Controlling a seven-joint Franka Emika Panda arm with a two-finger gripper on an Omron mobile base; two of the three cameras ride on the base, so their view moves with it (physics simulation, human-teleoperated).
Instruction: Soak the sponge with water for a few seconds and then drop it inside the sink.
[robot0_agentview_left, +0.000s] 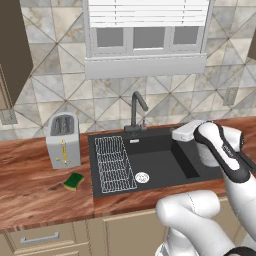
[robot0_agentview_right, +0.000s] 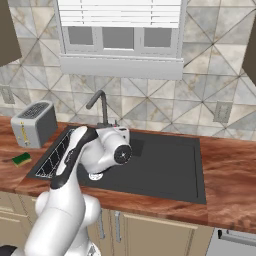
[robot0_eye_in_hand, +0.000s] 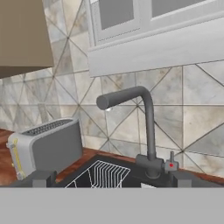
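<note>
On desk at sink's (robot0_agentview_left: 197, 172) 9 o'clock, sponge (robot0_agentview_left: 74, 181) looks soft, light; pinch long sides; fingers' (robot0_eye_in_hand: 43, 178) state unclear.

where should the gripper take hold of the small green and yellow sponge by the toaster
Probably from above, fingers closing across the narrow sides of the small flat green-topped sponge. It lies flat on the wooden counter, with the silver toaster close behind, so a side approach looks cramped.

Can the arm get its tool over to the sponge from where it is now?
Probably yes: the sponge lies in the open on the counter, just before the toaster, nothing over it. The arm must swing left across the sink.
</note>
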